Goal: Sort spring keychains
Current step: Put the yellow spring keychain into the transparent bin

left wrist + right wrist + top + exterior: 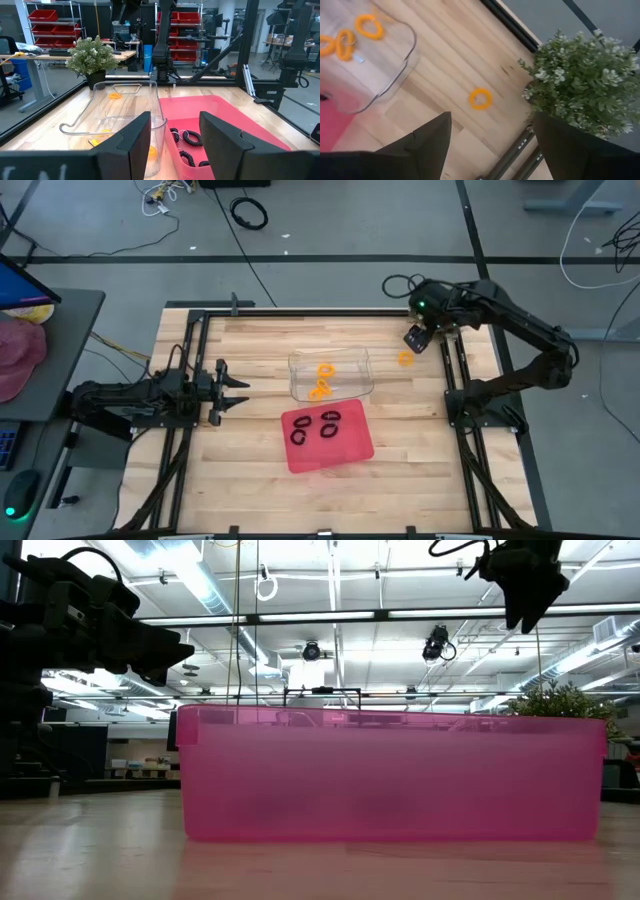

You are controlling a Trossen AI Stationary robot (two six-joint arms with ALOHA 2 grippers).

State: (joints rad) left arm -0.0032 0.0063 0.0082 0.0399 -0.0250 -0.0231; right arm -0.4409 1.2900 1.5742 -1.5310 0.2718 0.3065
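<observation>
A red tray (345,450) lies near the table's middle with four black spring keychains (328,425) in it. Just beyond it stands a clear container (355,370) holding three orange spring keychains (369,26). One more orange keychain (405,359) lies flat on the wood to the container's right, also in the right wrist view (480,98). My right gripper (417,340) hangs open high above the table's far right, slanting down, close beside that loose keychain. My left gripper (238,385) waits open and level at the table's left, pointing at the container and tray.
A potted plant (585,85) stands on the table near its far right corner, close to the loose keychain. Black frame rails (455,370) run along the table's left and right sides. Bare wood (250,470) lies in front of and to the left of the tray.
</observation>
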